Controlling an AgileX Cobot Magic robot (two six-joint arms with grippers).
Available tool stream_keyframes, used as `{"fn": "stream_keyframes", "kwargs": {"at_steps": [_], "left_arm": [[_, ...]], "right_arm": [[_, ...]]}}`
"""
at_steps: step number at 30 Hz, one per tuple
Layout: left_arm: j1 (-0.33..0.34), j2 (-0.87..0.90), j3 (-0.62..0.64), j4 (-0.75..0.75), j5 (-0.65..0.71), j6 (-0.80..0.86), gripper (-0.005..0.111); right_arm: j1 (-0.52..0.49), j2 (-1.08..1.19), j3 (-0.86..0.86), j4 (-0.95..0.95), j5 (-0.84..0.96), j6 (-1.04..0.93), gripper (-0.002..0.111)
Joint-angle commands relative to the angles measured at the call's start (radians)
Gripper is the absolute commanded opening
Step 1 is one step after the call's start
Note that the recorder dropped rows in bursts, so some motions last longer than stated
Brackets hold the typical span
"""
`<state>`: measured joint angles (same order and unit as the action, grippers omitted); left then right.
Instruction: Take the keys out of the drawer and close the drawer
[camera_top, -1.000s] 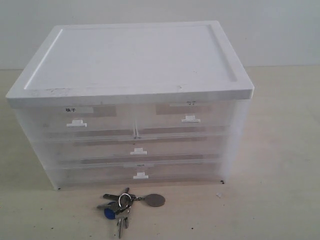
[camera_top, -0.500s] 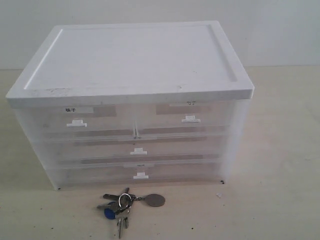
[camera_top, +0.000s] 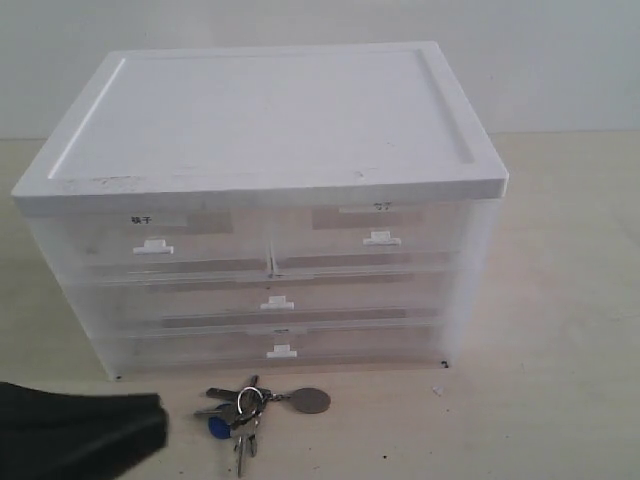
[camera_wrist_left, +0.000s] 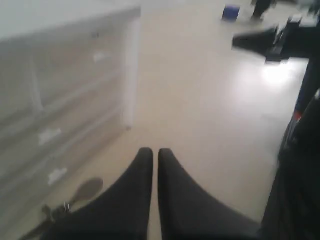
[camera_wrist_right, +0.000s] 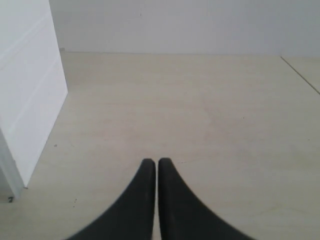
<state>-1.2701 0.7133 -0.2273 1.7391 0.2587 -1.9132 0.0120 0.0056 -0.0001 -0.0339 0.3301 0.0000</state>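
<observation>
Item: bunch of silver metal keys (camera_top: 240, 410), tabletop. Light, rigid, slippery, jangly; I'd pinch at the ring (camera_top: 250, 400). Left gripper (camera_wrist_left: 155, 152), right gripper (camera_wrist_right: 153, 162): jaws pressed together, holding nothing.

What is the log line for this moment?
keys: on table, before drawer unit | drawers: all shut | left hand: shut, empty, near keys | right hand: shut, empty
</observation>
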Motion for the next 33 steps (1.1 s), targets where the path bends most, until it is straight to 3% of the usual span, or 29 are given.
{"fn": "stream_keyframes", "kwargs": {"at_steps": [1, 10, 19, 26, 33], "left_arm": [[-0.008, 0.324, -0.072, -0.005, -0.033, 0.024, 0.004], [-0.008, 0.753, -0.136, -0.005, -0.01, 0.014, 0.004], [-0.002, 0.905, -0.136, 0.005, 0.186, -0.053, 0.004], [0.119, 0.917, -0.174, 0.005, 0.152, -0.027, 0.004], [0.235, 0.917, -0.277, 0.005, -0.056, 0.083, 0.004]], "right_arm": [[-0.002, -0.006, 0.0, 0.001, -0.009, 0.0, 0.0], [-0.002, -0.006, 0.0, 0.001, -0.009, 0.0, 0.0], [-0.002, -0.006, 0.0, 0.001, -0.009, 0.0, 0.0], [-0.002, -0.006, 0.0, 0.001, -0.009, 0.0, 0.0], [-0.002, -0.006, 0.0, 0.001, -0.009, 0.0, 0.0]]}}
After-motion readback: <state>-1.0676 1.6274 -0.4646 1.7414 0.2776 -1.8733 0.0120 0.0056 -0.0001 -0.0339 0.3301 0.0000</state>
